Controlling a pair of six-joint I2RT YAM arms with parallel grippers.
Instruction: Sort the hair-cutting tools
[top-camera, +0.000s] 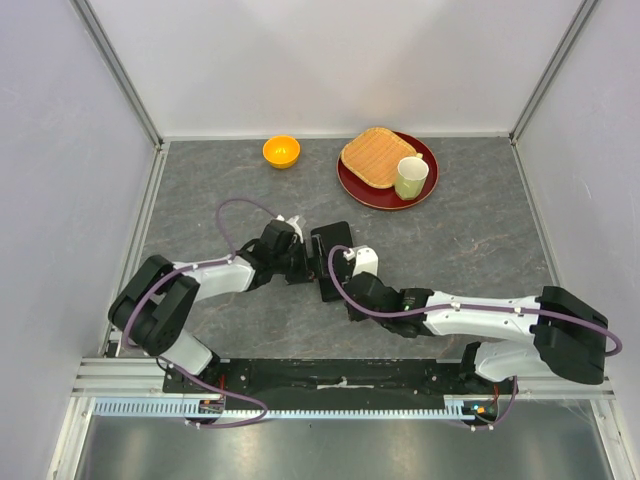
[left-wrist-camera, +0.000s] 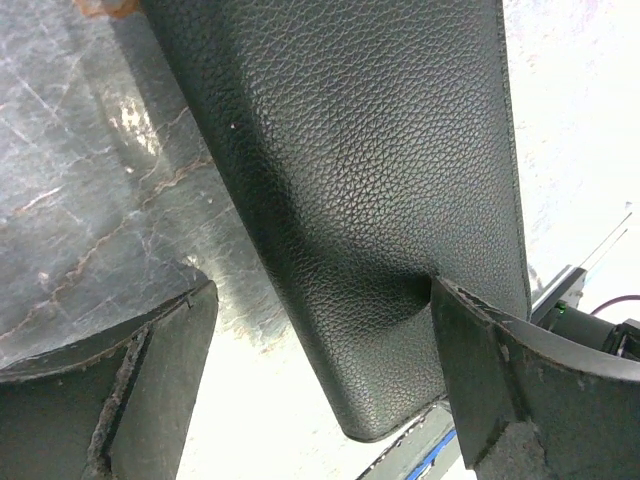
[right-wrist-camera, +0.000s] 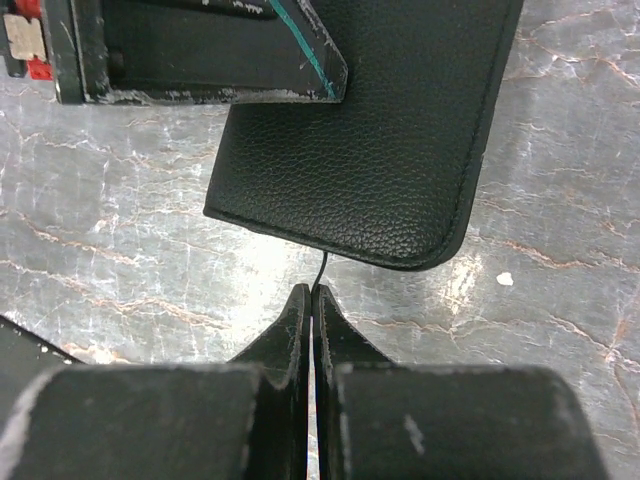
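Grey, marble-veined tabletop (top-camera: 470, 240) between white walls, carrying at its centre a black rectangular grained zip case (top-camera: 330, 262). The case's long axis runs roughly away from the arm bases. No scissors or comb shows in any view; they are judged to be inside the closed case. Left claw (left-wrist-camera: 320, 290) reaches in from the left across the case's width. Its jaws stand apart with an edge of the case between them, one finger over its broad face. Right claw (right-wrist-camera: 311, 292) sits just beside the near short end, jaws pressed together. A thin dark strand (right-wrist-camera: 322, 268) runs from the case's edge to the fingertips. The right claw is the better placed for opening; whether it pinches the strand cannot be told.
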